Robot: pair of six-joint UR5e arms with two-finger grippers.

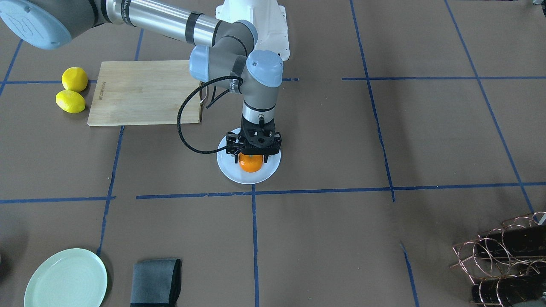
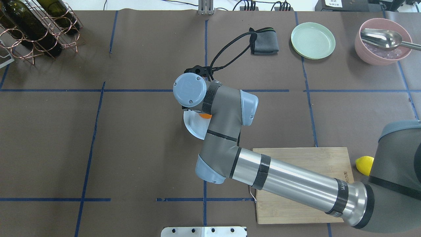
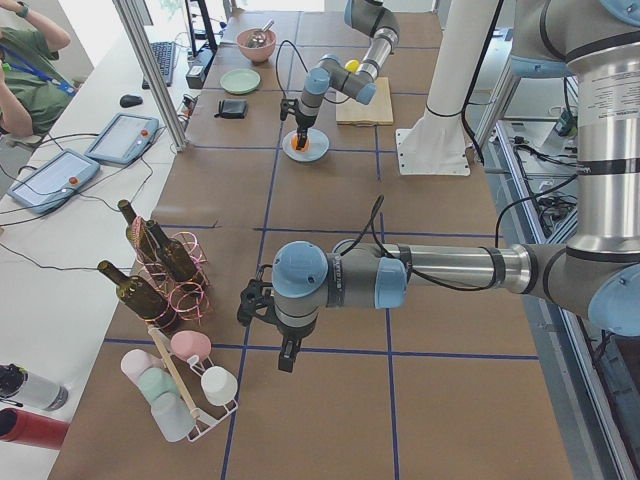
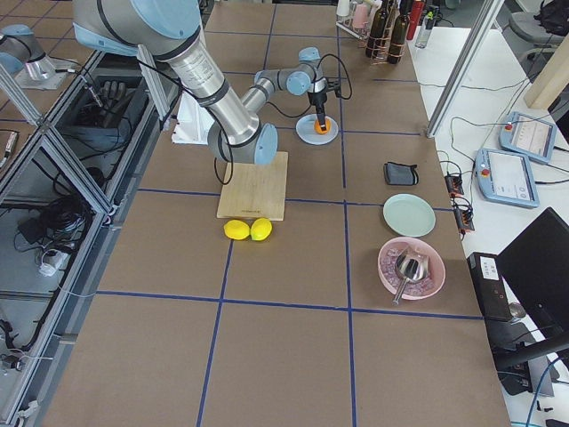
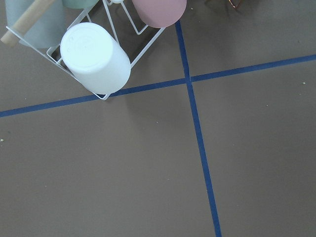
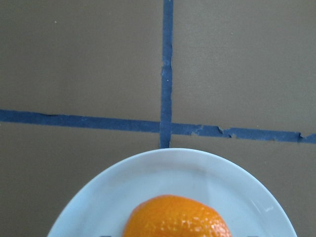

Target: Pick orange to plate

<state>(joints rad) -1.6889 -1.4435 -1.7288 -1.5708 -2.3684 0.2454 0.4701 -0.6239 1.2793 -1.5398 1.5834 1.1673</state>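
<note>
The orange rests near the middle of the pale bluish-white plate at the table's centre. My right gripper points straight down over it. Its fingers stand on either side of the fruit with small gaps, so it looks open. The right wrist view shows the orange on the plate at the bottom edge. From overhead the wrist hides most of the orange and the plate. My left gripper hangs over bare table far away; I cannot tell its state.
A wooden cutting board lies behind the plate, with two lemons beside it. A green plate, a grey cloth, a pink bowl with a spoon and a bottle rack line the far side. A cup rack stands near the left arm.
</note>
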